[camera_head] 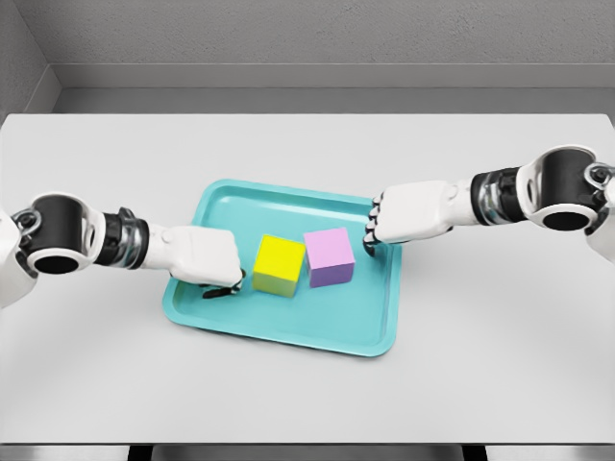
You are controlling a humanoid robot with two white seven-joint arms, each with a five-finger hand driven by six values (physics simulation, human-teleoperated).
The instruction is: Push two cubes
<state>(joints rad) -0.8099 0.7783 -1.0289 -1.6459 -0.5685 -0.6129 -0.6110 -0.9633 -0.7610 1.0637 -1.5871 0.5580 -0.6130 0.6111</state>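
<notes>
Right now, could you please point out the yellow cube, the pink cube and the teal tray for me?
yellow cube (279, 256), head view, top face.
pink cube (329, 249), head view, top face.
teal tray (288, 328), head view, bare floor near the front rim.

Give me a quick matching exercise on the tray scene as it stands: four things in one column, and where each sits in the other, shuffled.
Things:
1. yellow cube
2. pink cube
3. left hand
4. right hand

Places:
A. over the right rim of the teal tray, just right of the pink cube
B. on the tray, left one of the two cubes
C. over the left part of the tray, beside the yellow cube
D. on the tray, right one of the two cubes

Pairs: 1-B, 2-D, 3-C, 4-A
</notes>
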